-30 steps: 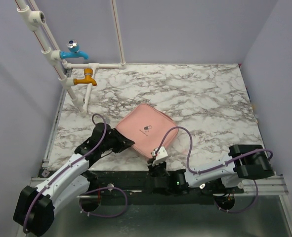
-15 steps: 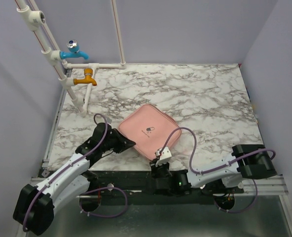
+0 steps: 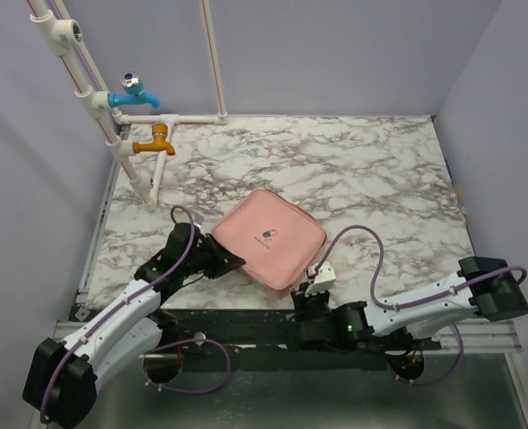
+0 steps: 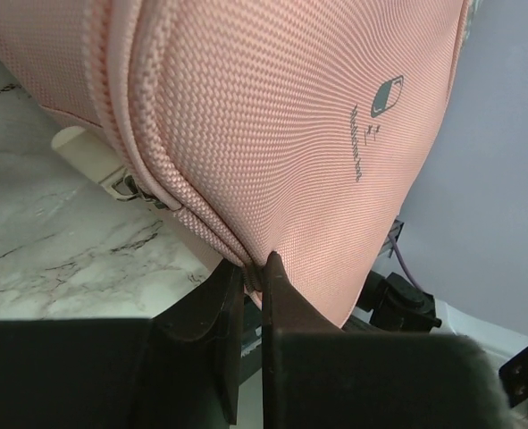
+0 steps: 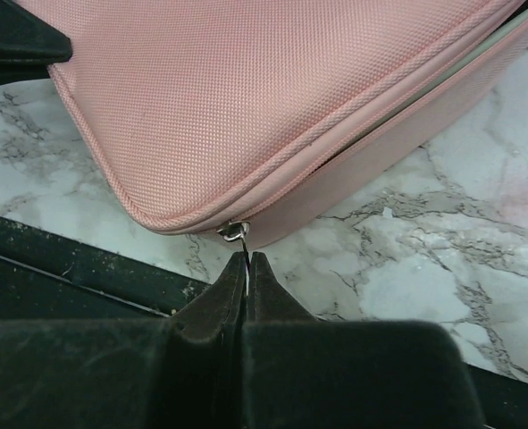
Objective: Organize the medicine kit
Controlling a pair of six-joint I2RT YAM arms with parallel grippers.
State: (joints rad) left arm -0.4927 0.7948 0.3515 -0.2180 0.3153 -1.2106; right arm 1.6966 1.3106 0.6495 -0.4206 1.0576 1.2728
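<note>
right gripper [image 5: 247,261] has slid rightward, arm low, pinching the zipper pull [image 5: 237,232]; left gripper [image 4: 253,268] clamps the medicine kit [image 3: 268,237].

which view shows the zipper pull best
Right wrist view: the metal zipper pull is close up at the corner of the pink case, pinched in the right gripper. Top view: too small to see. Left wrist: mostly fabric and seam.
</note>
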